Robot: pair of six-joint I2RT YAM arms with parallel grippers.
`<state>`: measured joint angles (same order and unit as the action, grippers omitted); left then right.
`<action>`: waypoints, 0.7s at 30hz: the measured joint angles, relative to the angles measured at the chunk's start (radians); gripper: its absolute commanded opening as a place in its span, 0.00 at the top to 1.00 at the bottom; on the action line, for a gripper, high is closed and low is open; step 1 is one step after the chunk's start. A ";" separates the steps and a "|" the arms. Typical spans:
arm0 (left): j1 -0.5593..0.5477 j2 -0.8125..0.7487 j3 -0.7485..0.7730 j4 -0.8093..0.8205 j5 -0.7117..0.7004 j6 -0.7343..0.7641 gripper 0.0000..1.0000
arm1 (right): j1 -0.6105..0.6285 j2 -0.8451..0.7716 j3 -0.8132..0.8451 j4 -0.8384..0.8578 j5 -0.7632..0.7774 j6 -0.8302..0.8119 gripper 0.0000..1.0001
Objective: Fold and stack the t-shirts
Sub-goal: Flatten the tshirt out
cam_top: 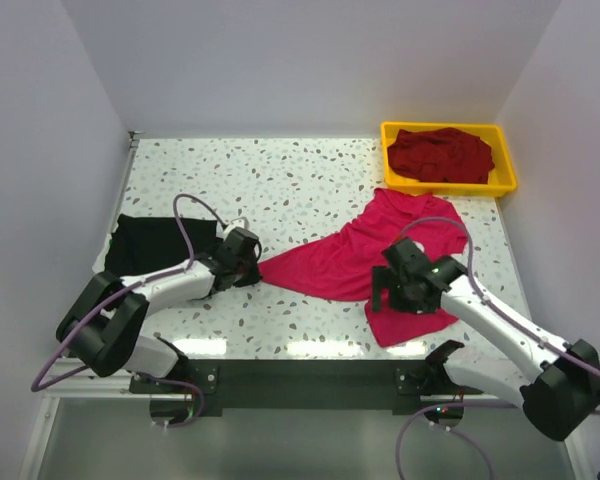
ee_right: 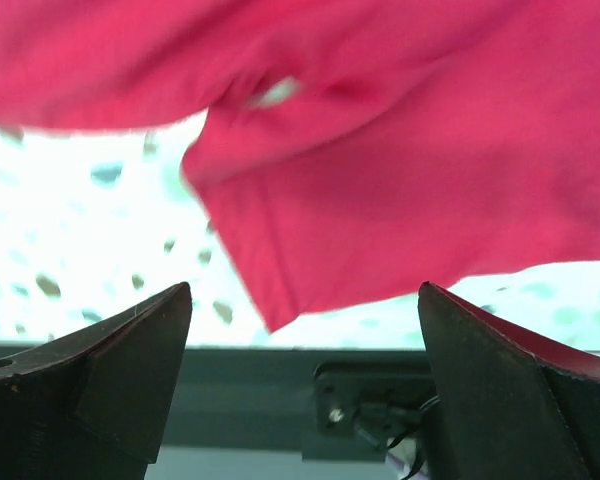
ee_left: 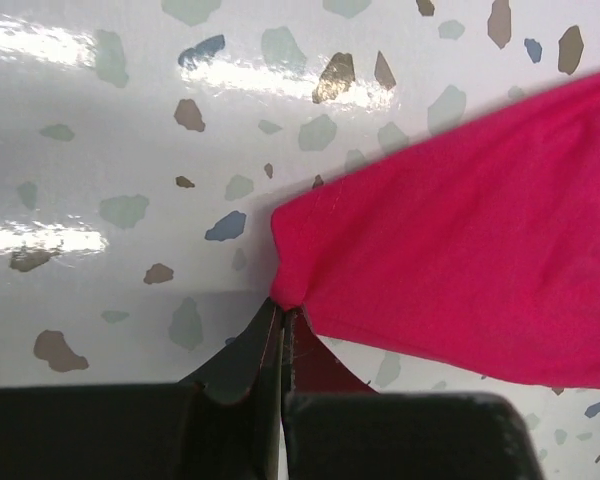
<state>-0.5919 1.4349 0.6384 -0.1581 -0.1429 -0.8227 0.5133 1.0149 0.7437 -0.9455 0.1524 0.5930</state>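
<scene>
The bright pink-red t-shirt [cam_top: 365, 255] lies spread and rumpled across the right half of the table. My left gripper [cam_top: 252, 268] is shut on its left tip; in the left wrist view the gripper [ee_left: 283, 312] pinches the shirt's corner [ee_left: 460, 260]. My right gripper [cam_top: 388, 292] is open above the shirt's near part; in the right wrist view the gripper [ee_right: 305, 300] is open and empty, and the shirt [ee_right: 400, 170] lies beyond it. The black t-shirt [cam_top: 155, 243] lies flat at the left. The dark maroon t-shirt [cam_top: 442, 153] sits crumpled in the yellow tray [cam_top: 505, 160].
The yellow tray stands at the table's far right corner. White walls close in the left, back and right. The table's near edge with a dark mount plate [cam_top: 310, 375] runs between the arm bases.
</scene>
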 measured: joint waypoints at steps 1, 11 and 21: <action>0.000 -0.015 -0.008 -0.001 -0.011 0.000 1.00 | 0.069 0.017 -0.010 -0.002 -0.006 0.033 0.01; 0.000 -0.105 -0.043 0.000 -0.071 0.005 1.00 | 0.297 0.172 -0.099 0.051 -0.038 0.201 0.28; 0.000 -0.106 -0.048 -0.001 -0.082 0.005 1.00 | 0.351 0.101 -0.145 0.058 -0.101 0.265 0.39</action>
<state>-0.5922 1.3293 0.5903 -0.1593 -0.2249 -0.8173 0.8646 1.1156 0.5983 -0.8871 0.0517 0.8581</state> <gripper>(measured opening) 0.020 0.617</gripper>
